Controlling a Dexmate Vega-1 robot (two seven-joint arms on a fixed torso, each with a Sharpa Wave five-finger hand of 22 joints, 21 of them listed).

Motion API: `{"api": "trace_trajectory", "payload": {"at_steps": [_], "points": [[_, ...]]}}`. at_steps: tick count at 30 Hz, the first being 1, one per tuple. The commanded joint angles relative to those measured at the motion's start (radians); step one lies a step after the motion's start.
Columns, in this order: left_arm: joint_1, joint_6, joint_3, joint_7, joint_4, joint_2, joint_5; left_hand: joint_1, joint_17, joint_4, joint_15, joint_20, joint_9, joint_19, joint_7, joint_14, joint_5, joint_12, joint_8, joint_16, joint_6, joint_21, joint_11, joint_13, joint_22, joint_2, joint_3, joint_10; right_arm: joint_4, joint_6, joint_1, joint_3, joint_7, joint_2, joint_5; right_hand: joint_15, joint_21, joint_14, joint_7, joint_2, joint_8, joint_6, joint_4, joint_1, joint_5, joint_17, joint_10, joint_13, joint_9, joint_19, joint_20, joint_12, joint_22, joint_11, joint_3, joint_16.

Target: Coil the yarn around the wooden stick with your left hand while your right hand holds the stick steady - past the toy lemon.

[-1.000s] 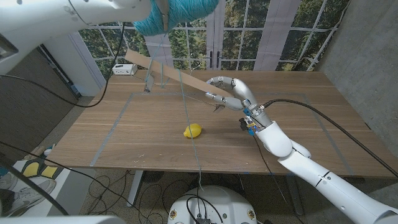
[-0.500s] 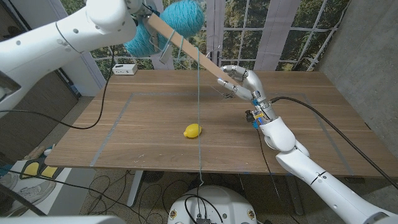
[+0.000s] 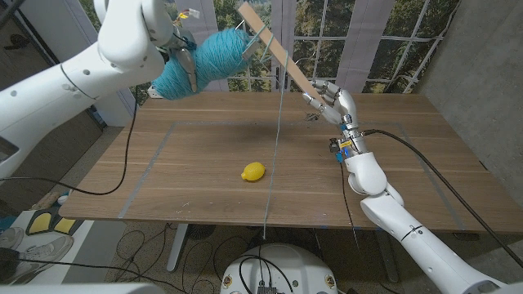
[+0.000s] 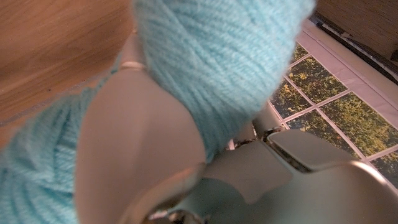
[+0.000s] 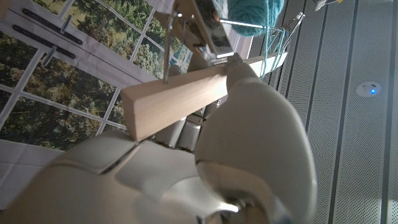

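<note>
The robot's right hand (image 3: pixel 331 100) clasps the lower end of a long, flat, pale wooden stick (image 3: pixel 274 45), fingers wrapped round it, and tilts it up and away over the far side of the brown wooden table (image 3: pixel 392 163), apparently to keep the upper end free for winding. The left hand (image 3: pixel 184 61), raised high above the table's far left, grips a fat ball of turquoise yarn (image 3: pixel 204 61) just beside the stick's upper end; in the left wrist view its pale fingers (image 4: pixel 137 143) are pressed into the wool. A single thin strand (image 3: pixel 276 139) drops from the stick straight down past the table's front edge, seemingly the loose tail. The small yellow toy lemon (image 3: pixel 253 171) lies on the tabletop, below the raised stick and just left of the strand
</note>
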Motion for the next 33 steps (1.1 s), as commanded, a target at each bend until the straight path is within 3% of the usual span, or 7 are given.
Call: {"api": "trace_trajectory", "payload": {"at_steps": [1,9,14,19,27,31,33], "points": [[0.087,-0.090,-0.030,-0.060,0.024,-0.037,0.037,0.104,0.244,0.045,-0.370,-0.182,0.005,-0.050,-0.044,0.335,0.006,-0.005,0.002,0.007,0.082,0.002,-0.072,0.006,0.000,0.133,0.114,0.080,0.011,-0.034,0.001,0.041,-0.101,0.051,-0.060,-0.077,0.009,0.008,-0.151,0.048,0.007,0.180,0.005,0.035,0.008,0.004,0.086,0.003,0.004,-0.002,-0.129,0.003,0.001,-0.075,0.003,0.000],[0.082,-0.180,0.017,-0.127,0.044,-0.100,0.064,0.106,0.245,0.045,-0.370,-0.182,0.008,-0.050,-0.042,0.337,0.005,-0.008,0.000,0.006,0.083,0.003,-0.071,0.008,0.000,0.134,0.113,0.081,0.001,-0.072,-0.017,0.064,-0.217,0.069,-0.199,-0.077,0.012,0.007,-0.151,0.047,0.005,0.182,0.005,0.036,0.008,0.004,0.086,0.005,0.002,-0.003,-0.130,0.003,0.001,-0.076,0.003,-0.002],[0.016,-0.177,0.125,-0.127,0.013,-0.092,0.011,0.106,0.245,0.044,-0.370,-0.182,0.009,-0.050,-0.044,0.338,0.005,-0.009,-0.002,0.005,0.082,0.003,-0.071,0.010,0.000,0.134,0.112,0.082,-0.003,-0.091,-0.014,0.060,-0.245,0.063,-0.241,-0.077,0.013,0.007,-0.151,0.047,0.005,0.182,0.005,0.036,0.008,0.004,0.086,0.004,0.003,-0.003,-0.130,0.001,0.001,-0.079,0.003,-0.002],[-0.106,-0.138,0.295,-0.127,-0.045,-0.066,-0.047,0.107,0.246,0.044,-0.371,-0.182,0.009,-0.050,-0.043,0.338,0.005,-0.011,-0.004,0.005,0.083,0.004,-0.071,0.012,0.000,0.134,0.111,0.081,-0.009,-0.115,-0.010,0.057,-0.274,0.057,-0.279,-0.077,0.015,0.007,-0.151,0.047,0.004,0.183,0.006,0.035,0.007,0.004,0.089,0.001,0.003,-0.004,-0.131,-0.001,0.001,-0.076,0.003,-0.003],[-0.137,-0.130,0.337,-0.127,-0.139,-0.063,-0.106,0.108,0.247,0.044,-0.371,-0.182,0.011,-0.049,-0.042,0.337,0.004,-0.014,-0.006,0.004,0.083,0.005,-0.071,0.015,0.000,0.135,0.110,0.079,-0.033,-0.207,-0.004,0.053,-0.351,0.048,-0.379,-0.077,0.018,0.008,-0.153,0.047,0.003,0.183,0.006,0.036,0.007,0.004,0.084,0.005,0.005,-0.007,-0.130,-0.003,0.000,-0.077,0.003,-0.004],[-0.123,-0.129,0.312,-0.127,-0.185,-0.057,-0.127,0.107,0.246,0.044,-0.371,-0.182,0.012,-0.049,-0.044,0.338,0.003,-0.014,-0.008,0.002,0.083,0.005,-0.070,0.017,0.000,0.136,0.110,0.081,-0.038,-0.259,0.001,0.046,-0.389,0.044,-0.416,-0.078,0.019,0.008,-0.152,0.047,0.002,0.185,0.006,0.036,0.007,0.004,0.087,0.004,0.004,-0.007,-0.131,-0.003,0.000,-0.076,0.002,-0.004],[-0.082,-0.138,0.256,-0.127,-0.202,-0.059,-0.150,0.108,0.247,0.044,-0.371,-0.182,0.012,-0.049,-0.043,0.338,0.003,-0.015,-0.009,0.003,0.083,0.005,-0.070,0.017,0.000,0.136,0.109,0.081,-0.038,-0.284,0.003,0.041,-0.404,0.040,-0.427,-0.077,0.020,0.007,-0.153,0.046,0.001,0.184,0.007,0.036,0.007,0.004,0.088,0.003,0.003,-0.006,-0.131,-0.004,0.000,-0.078,0.002,-0.005]]}}
